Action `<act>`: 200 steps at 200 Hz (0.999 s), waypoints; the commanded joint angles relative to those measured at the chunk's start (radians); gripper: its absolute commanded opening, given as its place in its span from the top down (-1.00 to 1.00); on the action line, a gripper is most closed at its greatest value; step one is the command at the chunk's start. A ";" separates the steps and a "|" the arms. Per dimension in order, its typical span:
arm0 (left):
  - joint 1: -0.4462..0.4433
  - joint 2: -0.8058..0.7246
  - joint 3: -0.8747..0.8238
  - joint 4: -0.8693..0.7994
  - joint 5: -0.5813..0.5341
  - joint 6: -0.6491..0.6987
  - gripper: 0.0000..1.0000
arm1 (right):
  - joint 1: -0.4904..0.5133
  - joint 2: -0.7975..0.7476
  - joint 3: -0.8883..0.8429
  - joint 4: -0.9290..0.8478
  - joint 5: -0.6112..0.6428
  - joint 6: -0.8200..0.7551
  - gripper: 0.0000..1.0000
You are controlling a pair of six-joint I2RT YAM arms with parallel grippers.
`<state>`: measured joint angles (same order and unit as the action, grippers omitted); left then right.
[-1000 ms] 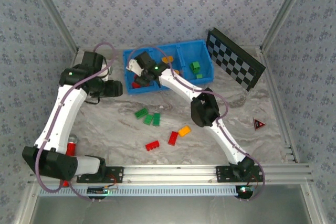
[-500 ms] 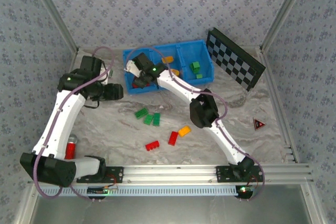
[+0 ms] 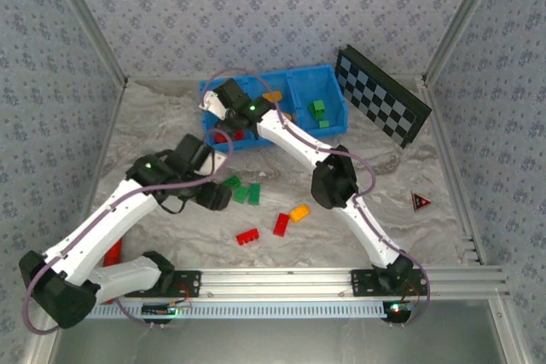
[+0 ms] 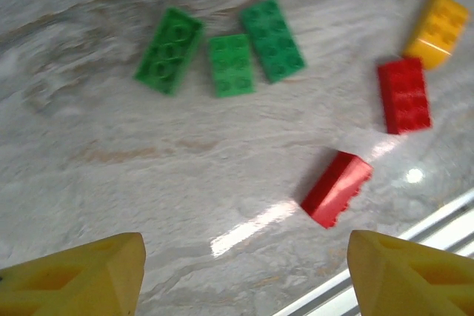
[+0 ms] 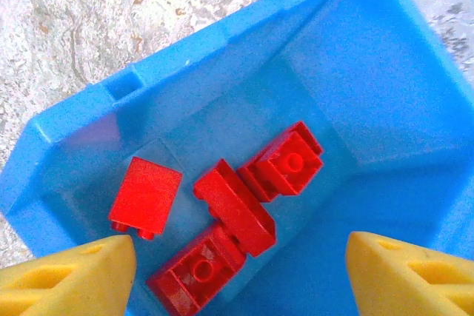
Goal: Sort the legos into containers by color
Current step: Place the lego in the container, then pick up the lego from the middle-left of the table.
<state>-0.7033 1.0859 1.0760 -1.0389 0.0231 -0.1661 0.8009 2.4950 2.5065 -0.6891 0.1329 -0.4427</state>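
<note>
Top external: right hand (image 3: pixel 223 118) spread over red legos (image 3: pixel 220 136) in the tray (image 3: pixel 331 129), left hand (image 3: pixel 222 198) spread beside green legos (image 3: pixel 241 188).

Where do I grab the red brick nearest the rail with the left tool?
Take the red brick across its two long sides, at mid-length, coming straight down. It lies alone on the table, angled to the rail, so turn the left tool to match that angle; nothing crowds either side.
</note>
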 commanded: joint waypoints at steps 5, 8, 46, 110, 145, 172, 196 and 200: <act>-0.120 0.039 -0.028 0.072 -0.076 -0.019 -0.45 | -0.030 -0.158 0.018 -0.075 0.029 0.027 -0.55; -0.136 0.046 -0.031 0.079 -0.080 -0.021 -0.45 | -0.034 -0.170 0.012 -0.083 0.032 0.030 -0.55; -0.292 0.179 -0.054 0.118 -0.132 -0.007 -0.46 | -0.097 -0.429 -0.244 -0.106 0.079 0.073 -0.59; -0.434 0.355 -0.070 0.168 -0.129 -0.027 -0.48 | -0.233 -0.952 -0.818 -0.091 0.188 0.221 -0.59; -0.436 0.426 -0.110 0.214 -0.157 -0.087 -0.39 | -0.294 -1.184 -1.020 -0.127 0.221 0.346 -0.61; -0.438 0.463 -0.135 0.220 -0.139 -0.135 -0.35 | -0.334 -1.309 -1.122 -0.156 0.205 0.416 -0.62; -0.436 0.477 -0.157 0.242 -0.106 -0.148 -0.21 | -0.357 -1.361 -1.178 -0.170 0.196 0.448 -0.63; -0.436 0.480 -0.160 0.244 -0.101 -0.151 -0.18 | -0.361 -1.364 -1.185 -0.173 0.194 0.452 -0.63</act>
<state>-1.1374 1.5532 0.9291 -0.8188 -0.1108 -0.2806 0.4576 1.1603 1.3685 -0.8249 0.3225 -0.0669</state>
